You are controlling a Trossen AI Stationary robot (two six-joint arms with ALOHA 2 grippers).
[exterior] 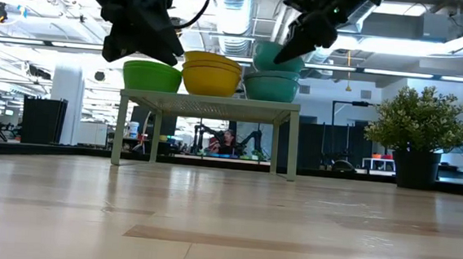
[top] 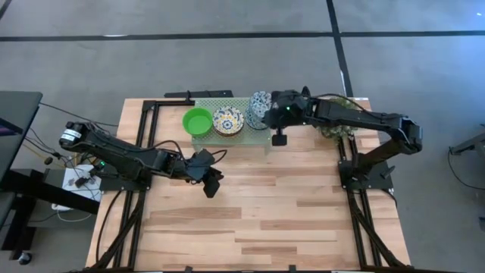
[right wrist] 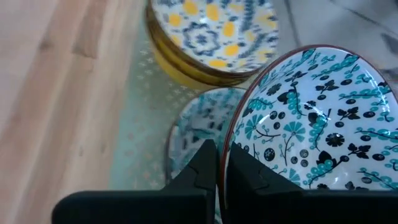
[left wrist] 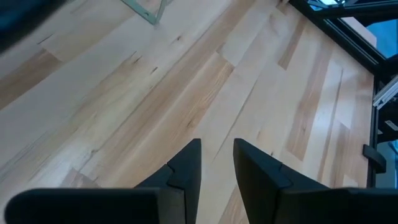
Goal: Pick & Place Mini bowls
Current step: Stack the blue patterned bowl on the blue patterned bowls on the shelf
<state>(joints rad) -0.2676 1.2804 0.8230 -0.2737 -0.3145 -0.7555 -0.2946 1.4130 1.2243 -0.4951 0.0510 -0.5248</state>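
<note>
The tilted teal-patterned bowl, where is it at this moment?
The teal bowl is pinched by its rim in the right gripper, tilted above the rack at its right end, over another bowl and beside the yellow bowl.

Two dark arms — black jointed links, trailing cables, small green indicator lights.

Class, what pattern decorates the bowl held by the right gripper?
Teal and black floral sprigs on white inside the bowl, clearest in the right wrist view.

Mini bowls (top: 227,120) atop rack, one apparently tilted
</note>
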